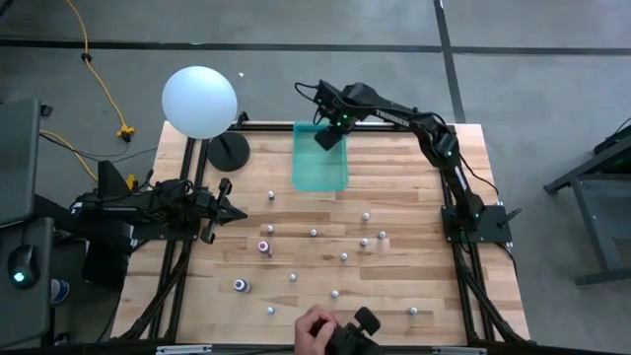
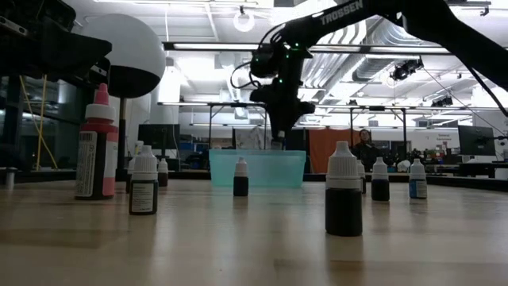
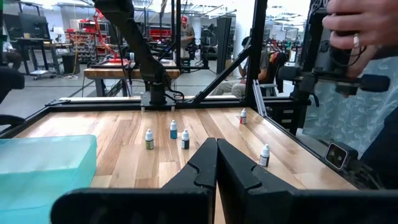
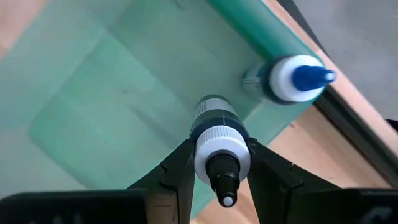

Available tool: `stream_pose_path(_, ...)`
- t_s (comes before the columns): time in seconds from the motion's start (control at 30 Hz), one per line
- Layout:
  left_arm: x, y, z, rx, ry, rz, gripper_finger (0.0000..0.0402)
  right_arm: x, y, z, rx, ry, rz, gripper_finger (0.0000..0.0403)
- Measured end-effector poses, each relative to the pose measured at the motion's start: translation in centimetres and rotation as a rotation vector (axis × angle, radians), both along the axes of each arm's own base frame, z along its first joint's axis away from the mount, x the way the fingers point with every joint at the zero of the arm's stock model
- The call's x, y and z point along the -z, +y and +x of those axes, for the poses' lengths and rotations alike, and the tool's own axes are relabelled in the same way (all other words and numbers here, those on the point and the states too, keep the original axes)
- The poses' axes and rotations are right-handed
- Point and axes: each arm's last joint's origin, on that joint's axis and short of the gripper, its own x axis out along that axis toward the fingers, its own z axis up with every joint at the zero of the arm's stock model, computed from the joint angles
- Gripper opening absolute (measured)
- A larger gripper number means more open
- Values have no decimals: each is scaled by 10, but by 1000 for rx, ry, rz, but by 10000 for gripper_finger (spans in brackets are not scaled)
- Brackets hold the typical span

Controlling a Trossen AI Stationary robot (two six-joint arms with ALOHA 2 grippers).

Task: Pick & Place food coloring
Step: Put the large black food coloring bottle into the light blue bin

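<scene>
My right gripper [image 1: 329,134] hangs over the teal bin [image 1: 320,163] at the table's far side and is shut on a small food coloring bottle [image 4: 217,134] with a white cap and a dark nozzle. Another bottle with a blue tip [image 4: 289,78] stands upright in the bin. Several more tiny bottles stand upright on the wood, among them a pink-red one [image 1: 264,247] and a blue one [image 1: 242,286]. My left gripper [image 1: 225,207] waits shut and empty at the table's left side. My right gripper pinches the bottle at its white cap [image 4: 222,152] between its two fingers, one on each side. The fingers come from above, pointing down. The bottle hangs cap-up below the fingers, lifted clear above the teal bin, as the low view [image 2: 278,141] also shows.
A large white ball [image 1: 200,101] on a dark round base [image 1: 229,151] stands at the far left, beside the bin. A person's hand [image 1: 315,330] holds a dark device at the table's near edge. Bottles are scattered over the middle and near half of the table.
</scene>
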Motion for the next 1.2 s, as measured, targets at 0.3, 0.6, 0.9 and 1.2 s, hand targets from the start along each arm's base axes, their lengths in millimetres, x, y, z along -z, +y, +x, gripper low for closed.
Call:
stream_pose_path(0.3, 0, 0, 0, 0, 0, 0, 1, 1, -10, -8, -23, 41, -25, 114)
stream_pose_path(0.6, 0, 0, 0, 0, 0, 0, 1, 25, -11, -13, -120, 100, -5, 114)
stream_pose_path(0.9, 0, 0, 0, 0, 0, 0, 1, 29, -11, -13, -166, 105, -17, 125)
stream_pose_path(1.2, 0, 0, 0, 0, 0, 0, 1, 28, -14, -13, -182, 115, -53, 186)
